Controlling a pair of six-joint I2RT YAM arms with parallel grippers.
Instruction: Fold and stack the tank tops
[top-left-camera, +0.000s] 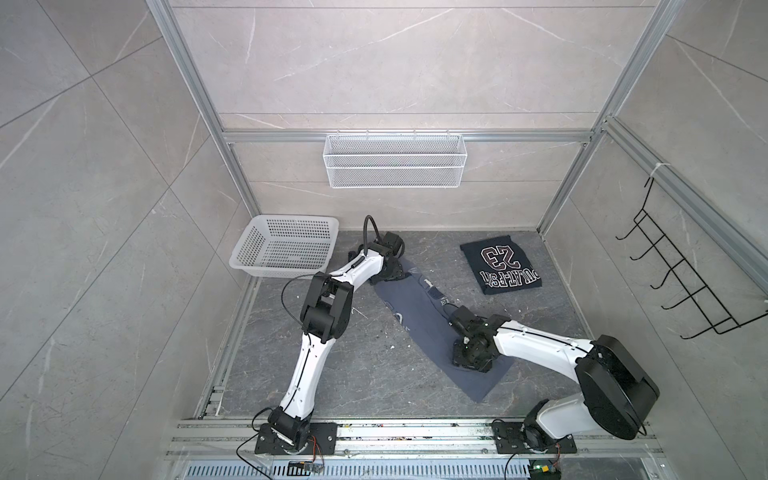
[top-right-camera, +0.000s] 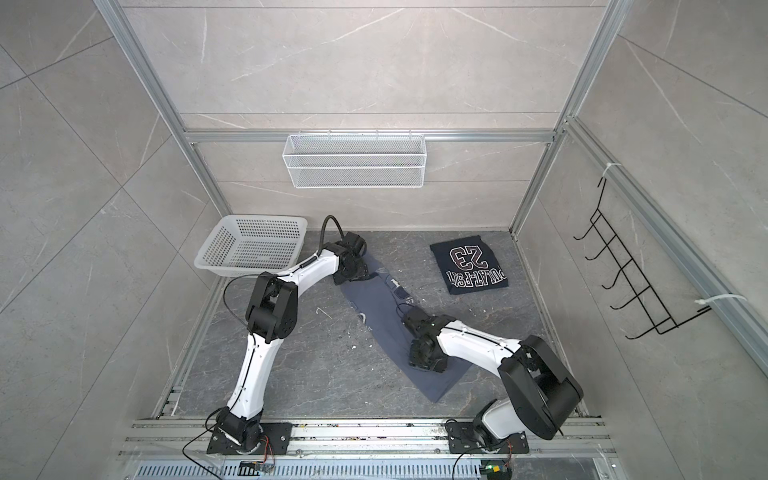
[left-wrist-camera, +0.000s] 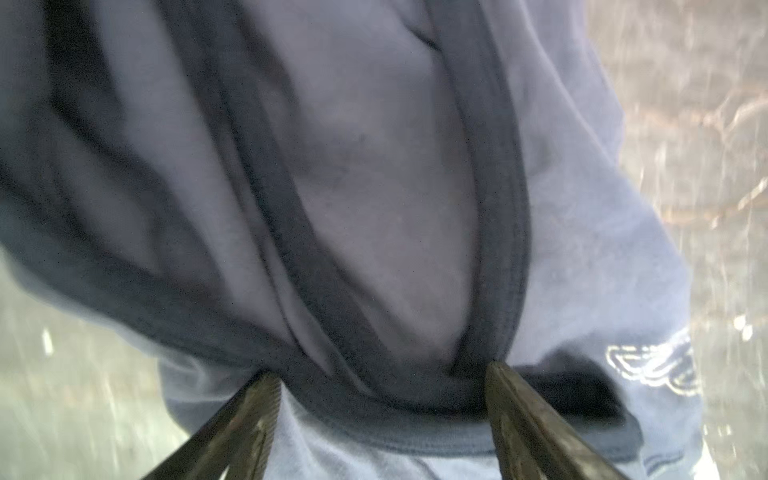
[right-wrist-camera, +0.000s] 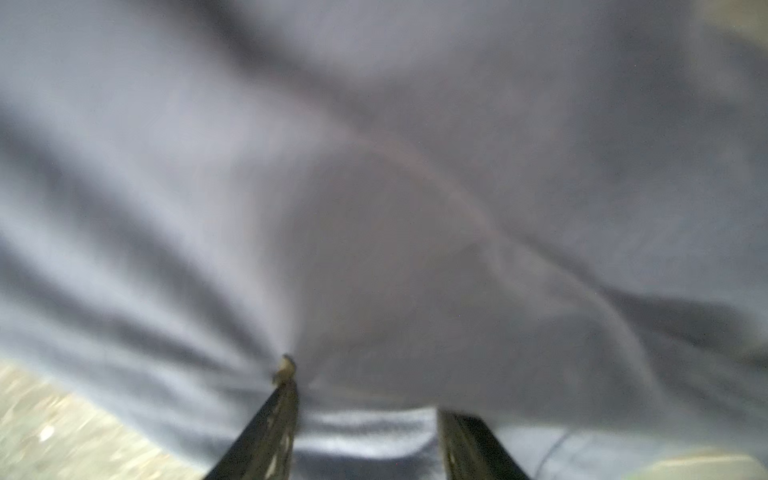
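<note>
The slate blue-grey tank top (top-left-camera: 415, 316) (top-right-camera: 380, 320) lies as a long diagonal strip across the floor, white lettering showing. My left gripper (top-left-camera: 392, 272) (left-wrist-camera: 380, 376) is down on its far end, open, with the dark-trimmed edge bunched between the spread fingertips (left-wrist-camera: 257, 407). My right gripper (top-left-camera: 471, 361) (right-wrist-camera: 365, 388) presses on the near end, jaws apart; one fingertip (right-wrist-camera: 284, 399) sits on the cloth and a fold covers the other. The navy tank top (top-left-camera: 500, 264) (top-right-camera: 469, 264) with "23" lies folded at the back right, away from both grippers.
A white perforated basket (top-left-camera: 249, 245) stands tilted at the back left beside the left arm. A wire mesh basket (top-left-camera: 395, 160) hangs on the back wall and a black hook rack (top-left-camera: 681, 282) on the right wall. Aluminium frame rails border the floor.
</note>
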